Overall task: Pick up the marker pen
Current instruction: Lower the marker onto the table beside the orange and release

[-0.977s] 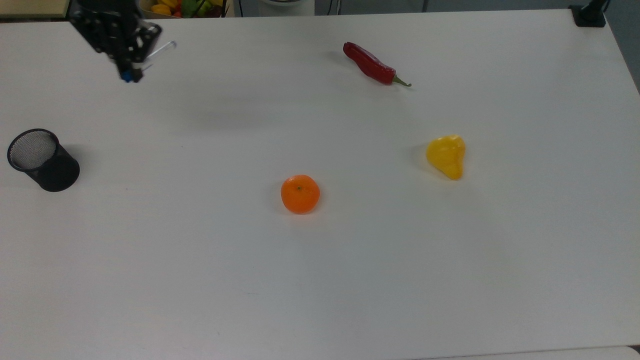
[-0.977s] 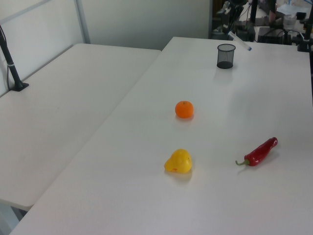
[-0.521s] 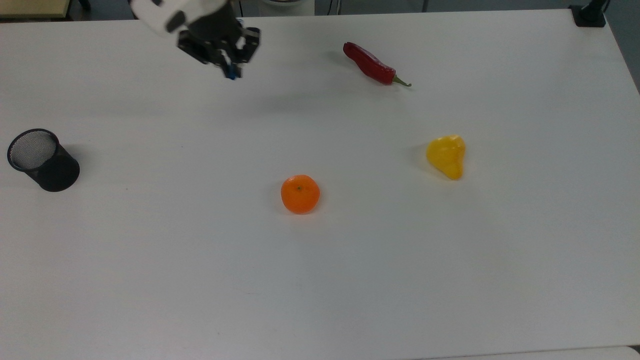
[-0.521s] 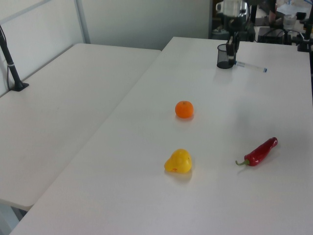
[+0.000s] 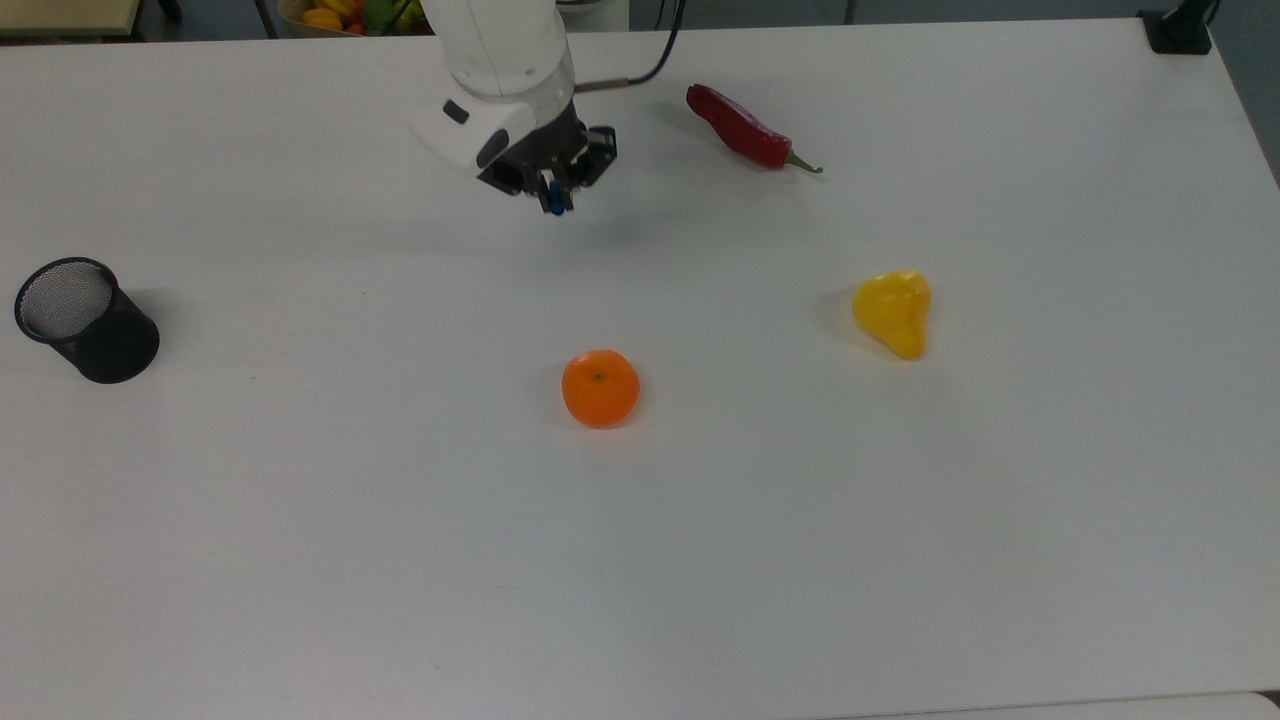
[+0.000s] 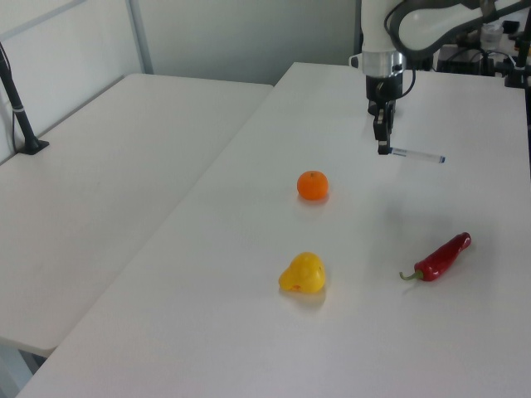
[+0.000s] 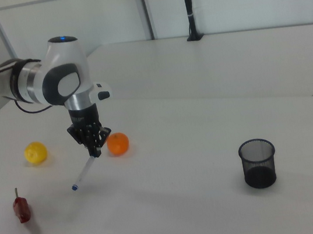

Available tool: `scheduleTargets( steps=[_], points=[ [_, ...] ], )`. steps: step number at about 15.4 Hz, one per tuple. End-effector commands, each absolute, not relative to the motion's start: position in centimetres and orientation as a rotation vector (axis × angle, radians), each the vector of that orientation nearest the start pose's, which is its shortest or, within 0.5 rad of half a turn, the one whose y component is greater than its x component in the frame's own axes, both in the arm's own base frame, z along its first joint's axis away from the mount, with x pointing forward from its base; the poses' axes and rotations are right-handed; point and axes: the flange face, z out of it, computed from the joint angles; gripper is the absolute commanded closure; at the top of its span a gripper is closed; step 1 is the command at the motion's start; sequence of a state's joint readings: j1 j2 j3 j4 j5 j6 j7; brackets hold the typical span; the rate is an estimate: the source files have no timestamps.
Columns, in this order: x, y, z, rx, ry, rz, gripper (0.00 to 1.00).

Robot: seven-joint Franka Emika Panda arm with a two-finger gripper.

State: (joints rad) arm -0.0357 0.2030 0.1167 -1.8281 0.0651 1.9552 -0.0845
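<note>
The marker pen (image 6: 415, 155) is held at one end by the gripper (image 6: 382, 149), whose fingers are closed on it, and is carried in the air above the white table (image 5: 700, 560). In the left view the barrel sticks out roughly level towards the left view's right. In the right view the pen (image 7: 84, 173) slopes down from the gripper (image 7: 95, 152), its small blue end lowest. In the top view a blue tip is seen between the black fingers of the gripper (image 5: 553, 200).

The pen is judged to be light, stiff and smooth. Because it is pinched near an end rather than at mid-barrel, it could pivot or slip in the grip. A hold nearer the middle would be judged steadier.

Around it, a red chilli (image 5: 748, 130) lies near the gripper towards the top view's right. A mandarin (image 5: 600, 388) sits near the table's middle, and a yellow pear-shaped fruit (image 5: 893, 312) lies further towards the top view's right. A black mesh pen cup (image 5: 82, 320) stands well apart at the top view's left edge. None of these is judged to block the held pen.
</note>
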Motion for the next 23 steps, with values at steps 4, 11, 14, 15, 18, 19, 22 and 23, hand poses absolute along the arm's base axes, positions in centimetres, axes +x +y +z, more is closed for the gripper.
scheduleTargets(
  steps=[4,11,14,15,18,19,22,23],
  points=[
    [60.6,7.6,36.7,-3.041,-0.139,-0.001,1.0],
    [60.9,10.2,33.5,-3.047,-0.144,0.011,0.96],
    [61.1,10.1,33.4,-3.047,-0.14,-0.001,0.66],
    [61.1,10.0,33.5,-3.047,-0.138,-0.003,0.43],
    [61.2,9.9,33.6,-3.047,-0.136,-0.008,0.0],
    [61.2,9.9,33.7,-3.047,-0.136,-0.011,0.0],
    [61.3,9.2,35.2,-3.049,-0.12,-0.035,0.0],
    [61.3,9.1,36.4,-3.049,-0.119,-0.063,0.0]
  ],
)
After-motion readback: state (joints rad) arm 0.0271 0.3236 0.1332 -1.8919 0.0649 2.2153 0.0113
